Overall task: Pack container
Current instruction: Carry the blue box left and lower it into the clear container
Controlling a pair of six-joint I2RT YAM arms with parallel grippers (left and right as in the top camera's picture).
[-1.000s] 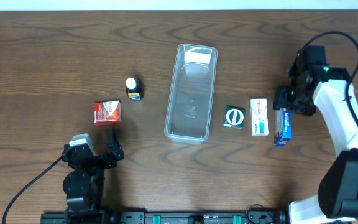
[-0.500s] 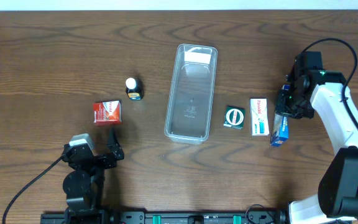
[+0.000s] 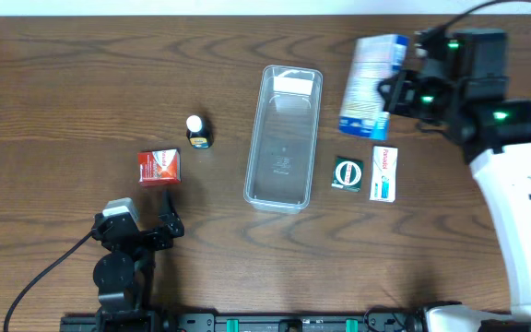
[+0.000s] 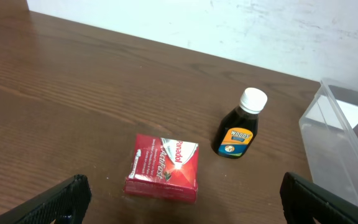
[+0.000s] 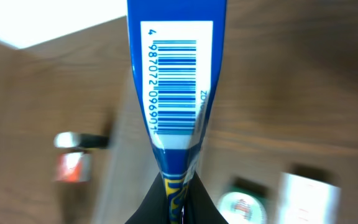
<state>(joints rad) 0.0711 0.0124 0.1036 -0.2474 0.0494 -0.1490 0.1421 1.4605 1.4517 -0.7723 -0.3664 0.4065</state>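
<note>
The container (image 3: 284, 138), a long clear plastic tub, lies mid-table; its far corner shows at the right of the left wrist view (image 4: 347, 134). My right gripper (image 3: 396, 92) is shut on a blue-and-white box (image 3: 373, 85) and holds it in the air just right of the tub's far end. In the right wrist view the box (image 5: 176, 81) sticks up from the pinched jaws of the gripper (image 5: 180, 199), barcode side facing me. My left gripper (image 3: 138, 231) rests open near the front left, its fingers wide apart with nothing between them (image 4: 191, 214).
A red box (image 3: 159, 167) (image 4: 163, 168) and a small dark bottle with a white cap (image 3: 196, 131) (image 4: 240, 124) lie left of the tub. A green box (image 3: 347, 173) and a white box (image 3: 384, 172) lie to its right, below the held box.
My right gripper closed on the blue box lying right of the white box, lifted it, and carried it back and left toward the tub's far end. The left arm stayed still.
</note>
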